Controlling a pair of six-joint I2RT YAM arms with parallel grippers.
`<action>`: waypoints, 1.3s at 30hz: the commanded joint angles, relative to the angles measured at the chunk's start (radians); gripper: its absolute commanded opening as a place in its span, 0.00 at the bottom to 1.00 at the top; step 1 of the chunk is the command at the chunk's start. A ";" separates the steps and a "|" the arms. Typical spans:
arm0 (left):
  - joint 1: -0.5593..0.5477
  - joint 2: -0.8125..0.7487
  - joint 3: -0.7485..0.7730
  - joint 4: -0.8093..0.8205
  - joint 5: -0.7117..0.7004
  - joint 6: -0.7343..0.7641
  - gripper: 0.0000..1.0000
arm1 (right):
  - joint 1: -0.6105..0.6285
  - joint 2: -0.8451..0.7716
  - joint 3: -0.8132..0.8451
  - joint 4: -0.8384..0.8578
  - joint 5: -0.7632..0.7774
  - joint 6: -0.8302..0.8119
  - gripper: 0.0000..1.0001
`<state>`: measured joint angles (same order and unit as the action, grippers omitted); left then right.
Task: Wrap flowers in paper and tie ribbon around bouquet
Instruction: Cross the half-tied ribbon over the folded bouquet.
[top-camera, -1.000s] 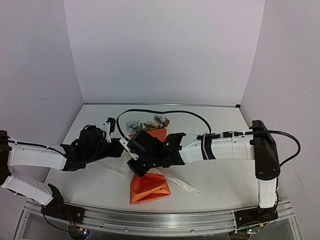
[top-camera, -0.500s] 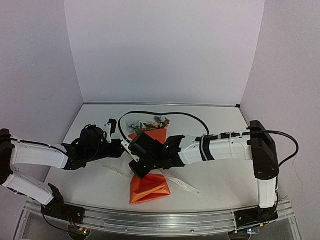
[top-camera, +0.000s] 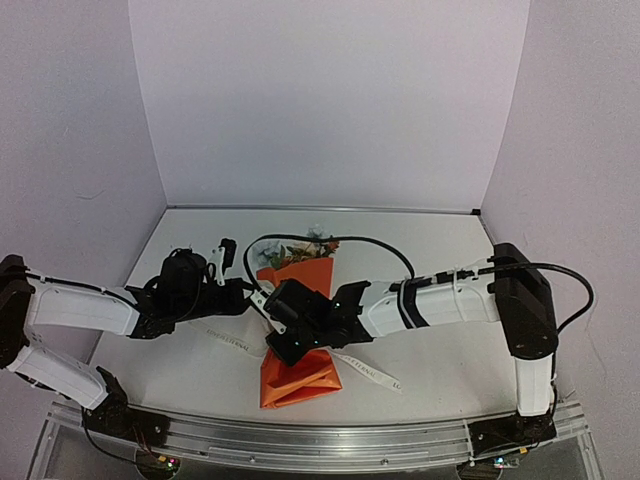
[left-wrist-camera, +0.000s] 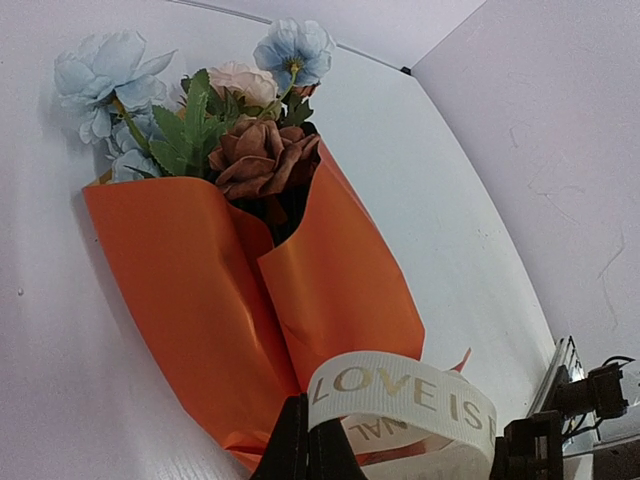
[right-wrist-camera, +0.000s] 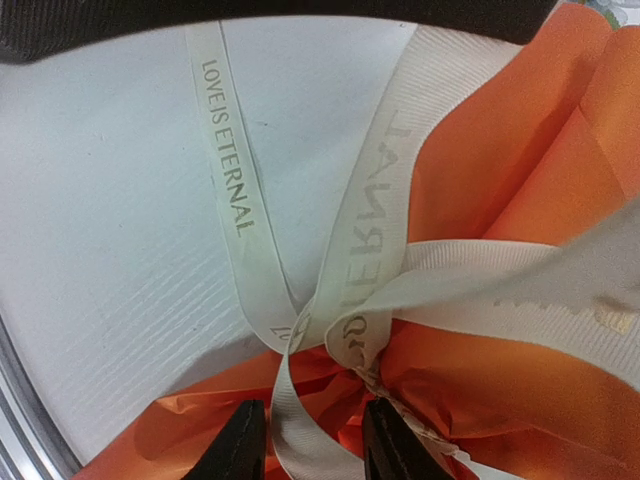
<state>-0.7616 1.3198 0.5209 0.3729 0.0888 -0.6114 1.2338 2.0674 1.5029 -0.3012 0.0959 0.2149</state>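
Left gripper: fingers pressed together, clamped on the ribbon. A cream loop reading LOVE IS arches out from the tips and off to one side. The bouquet lies on the table straight ahead of these fingers, narrow end nearest them. The orange paper widens away from them, and the flowers (pale blue, cream, rust-brown) are at the far end past the paper's rim. Right gripper: fingers apart, with one ribbon strand running down between them. The strand lies against one tip, and orange paper shows in the gap before the other, so it is not pinched from both sides. Just ahead of these tips the ribbon strands cross and bunch at the bouquet's pinched waist. One printed tail runs off over bare table, away from the tips. From above, both grippers sit near each other at the waist, the left one beside it, the right one over it.
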 joint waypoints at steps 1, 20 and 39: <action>0.007 0.003 0.011 0.054 0.026 -0.010 0.00 | -0.002 -0.019 0.014 0.030 -0.003 0.027 0.34; 0.033 -0.011 -0.046 0.113 0.053 -0.030 0.00 | -0.004 -0.176 -0.079 0.012 0.013 0.122 0.01; 0.091 -0.029 -0.073 0.120 0.088 -0.032 0.00 | 0.024 -0.340 -0.312 -0.082 0.014 0.238 0.00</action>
<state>-0.6837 1.3172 0.4610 0.4543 0.1595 -0.6470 1.2473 1.8065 1.2408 -0.3419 0.0687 0.4138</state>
